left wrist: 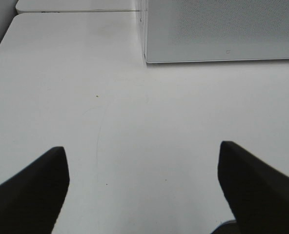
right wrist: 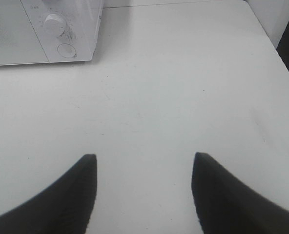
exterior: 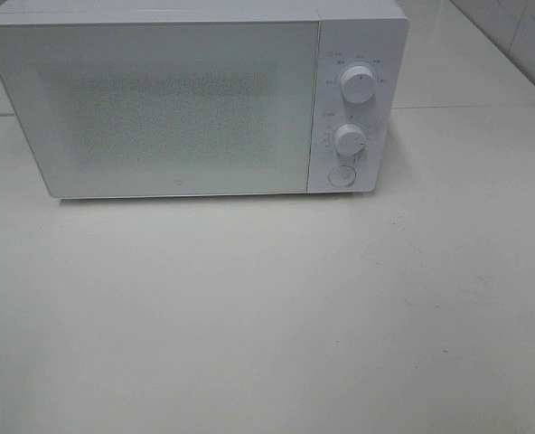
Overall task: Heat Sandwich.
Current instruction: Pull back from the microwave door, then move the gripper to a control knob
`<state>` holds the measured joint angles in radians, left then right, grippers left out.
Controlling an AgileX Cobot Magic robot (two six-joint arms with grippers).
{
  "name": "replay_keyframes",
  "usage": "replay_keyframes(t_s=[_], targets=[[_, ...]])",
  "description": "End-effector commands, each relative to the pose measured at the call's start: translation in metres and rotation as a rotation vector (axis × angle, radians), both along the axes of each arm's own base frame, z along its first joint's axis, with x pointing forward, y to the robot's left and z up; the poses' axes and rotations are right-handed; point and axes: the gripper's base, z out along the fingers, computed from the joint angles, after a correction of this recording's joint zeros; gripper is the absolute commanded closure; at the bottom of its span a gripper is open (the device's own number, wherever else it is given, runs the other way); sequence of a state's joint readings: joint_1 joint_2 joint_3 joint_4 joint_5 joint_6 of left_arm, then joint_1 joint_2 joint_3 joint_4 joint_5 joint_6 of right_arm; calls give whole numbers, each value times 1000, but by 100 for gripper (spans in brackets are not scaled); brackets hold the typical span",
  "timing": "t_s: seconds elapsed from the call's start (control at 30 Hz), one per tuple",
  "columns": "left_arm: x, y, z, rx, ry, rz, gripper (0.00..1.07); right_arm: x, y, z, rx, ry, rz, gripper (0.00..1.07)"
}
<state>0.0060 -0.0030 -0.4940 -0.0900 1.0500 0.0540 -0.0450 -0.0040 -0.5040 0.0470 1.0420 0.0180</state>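
- A white microwave (exterior: 177, 99) stands on the pale bench (exterior: 267, 316), toward the far side of it in the high view.
- Its door (exterior: 159, 104) is shut. The speckled window is too cloudy to see through.
- The control panel is on the right side of the microwave's front. It has an upper knob (exterior: 359, 83), a lower knob (exterior: 350, 139) and a round button (exterior: 342, 175) under them.
- The sandwich does not show in any view, and I cannot tell where it is.
- The left hand (left wrist: 142, 146) is open. Its two dark fingers (left wrist: 32, 195) stand wide apart, with only bare bench between them.
- This hand is above the bench and faces the left front corner of the microwave (left wrist: 222, 29), well apart from it.
- The right hand (right wrist: 144, 155) is open too. Its fingers (right wrist: 232, 200) are apart and nothing is between them.
- This hand is above the bench on the panel side. The lower knob (right wrist: 54, 22) and the round button (right wrist: 65, 49) are visible ahead of it, and it does not touch them.
- Behind the microwave a seam separates the bench from a second white surface (exterior: 466, 54).
- A thin curved scratch (left wrist: 99, 136) and some small dark specks mark the bench in front of the left hand.
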Motion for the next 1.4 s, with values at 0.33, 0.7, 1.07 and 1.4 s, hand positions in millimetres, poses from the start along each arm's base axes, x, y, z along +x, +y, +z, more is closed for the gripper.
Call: replay_keyframes(t_s=[0.33, 0.7, 1.07, 1.4], targets=[[-3, -1, 0, -14, -34, -10, 30, -3, 0, 0, -14, -27, 6, 49], [-3, -1, 0, -14, -34, -10, 30, -3, 0, 0, -14, -27, 6, 49], [-3, -1, 0, -14, -34, -10, 30, -3, 0, 0, -14, -27, 6, 49], [-3, -1, 0, -14, -34, -10, 30, -3, 0, 0, -14, -27, 6, 49]])
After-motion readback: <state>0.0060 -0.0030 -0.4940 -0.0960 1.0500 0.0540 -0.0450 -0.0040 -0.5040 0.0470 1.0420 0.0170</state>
